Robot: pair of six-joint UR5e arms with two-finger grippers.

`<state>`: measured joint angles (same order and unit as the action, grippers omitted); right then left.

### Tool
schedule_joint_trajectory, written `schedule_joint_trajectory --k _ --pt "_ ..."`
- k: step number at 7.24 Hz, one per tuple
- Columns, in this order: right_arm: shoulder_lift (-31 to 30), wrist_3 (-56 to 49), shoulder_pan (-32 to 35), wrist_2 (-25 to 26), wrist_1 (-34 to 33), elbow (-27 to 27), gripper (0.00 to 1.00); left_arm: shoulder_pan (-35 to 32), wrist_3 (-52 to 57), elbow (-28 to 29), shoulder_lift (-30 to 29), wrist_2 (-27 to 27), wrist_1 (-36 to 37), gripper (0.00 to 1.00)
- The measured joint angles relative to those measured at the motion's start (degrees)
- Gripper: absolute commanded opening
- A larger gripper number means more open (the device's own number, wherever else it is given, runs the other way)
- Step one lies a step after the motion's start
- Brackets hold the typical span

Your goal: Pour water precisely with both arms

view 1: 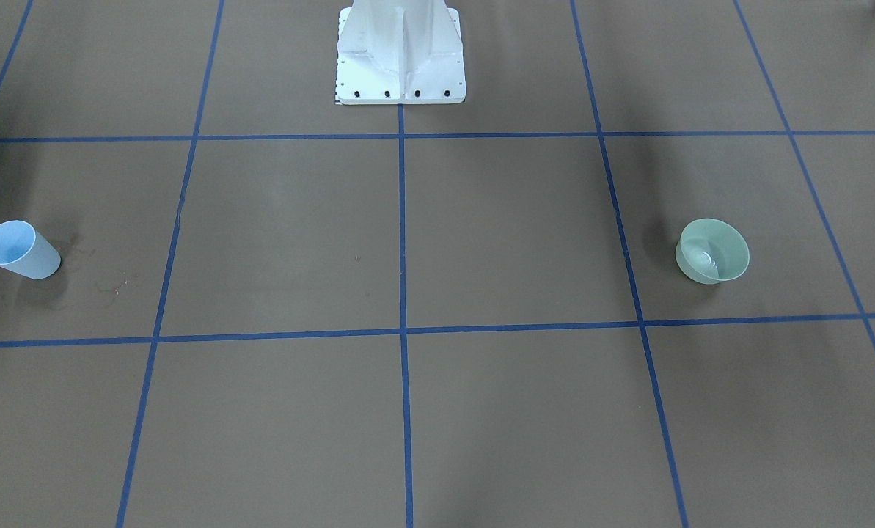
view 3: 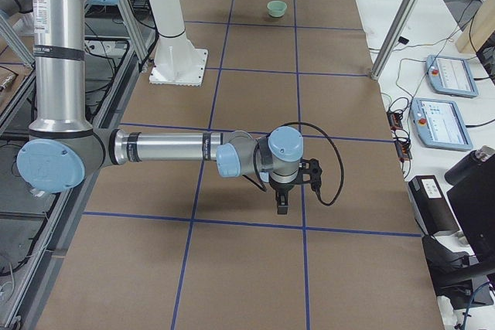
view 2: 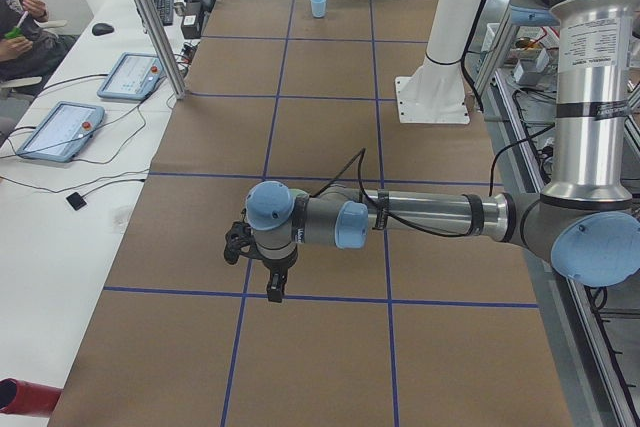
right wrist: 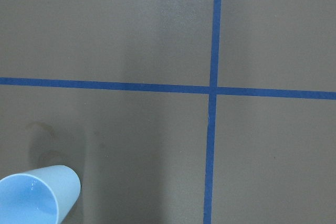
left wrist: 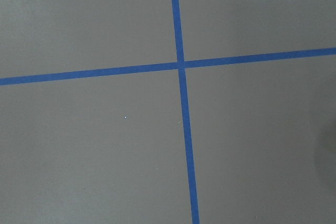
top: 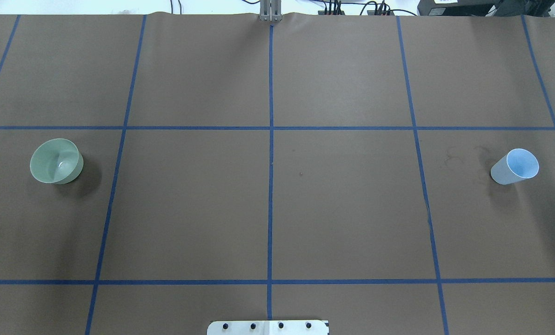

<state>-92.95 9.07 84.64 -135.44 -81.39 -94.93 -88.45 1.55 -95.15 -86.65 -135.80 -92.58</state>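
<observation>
A green bowl (top: 56, 161) stands on the table's left side; it also shows in the front view (view 1: 712, 251) and far off in the right side view (view 3: 276, 8). Faint ripples and white glints of water (view 1: 705, 258) lie at its bottom. A light-blue cup (top: 515, 166) stands on the right side, seen too in the right wrist view (right wrist: 37, 195). My left gripper (view 2: 272, 295) and right gripper (view 3: 282, 208) point down over the table's ends and show only in the side views. I cannot tell whether they are open or shut. Neither holds anything that I can see.
The brown table (top: 342, 209) carries a blue tape grid. The white pedestal base (view 1: 400, 51) stands at the robot's edge. Tablets (view 2: 58, 130) and cables lie on the white side bench. A person (view 2: 15, 7) sits at the far left.
</observation>
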Motion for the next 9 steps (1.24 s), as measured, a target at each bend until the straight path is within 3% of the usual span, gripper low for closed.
schedule_joint_trajectory --k 5,9 --pt "-0.04 0.07 0.0 -0.16 0.0 -0.17 1.0 3.38 -3.72 -0.68 0.07 -0.12 -1.96 1.0" --pt "-0.04 -0.01 0.0 -0.2 0.02 -0.19 1.0 14.73 -14.84 -0.37 -3.15 0.14 -2.5 1.0"
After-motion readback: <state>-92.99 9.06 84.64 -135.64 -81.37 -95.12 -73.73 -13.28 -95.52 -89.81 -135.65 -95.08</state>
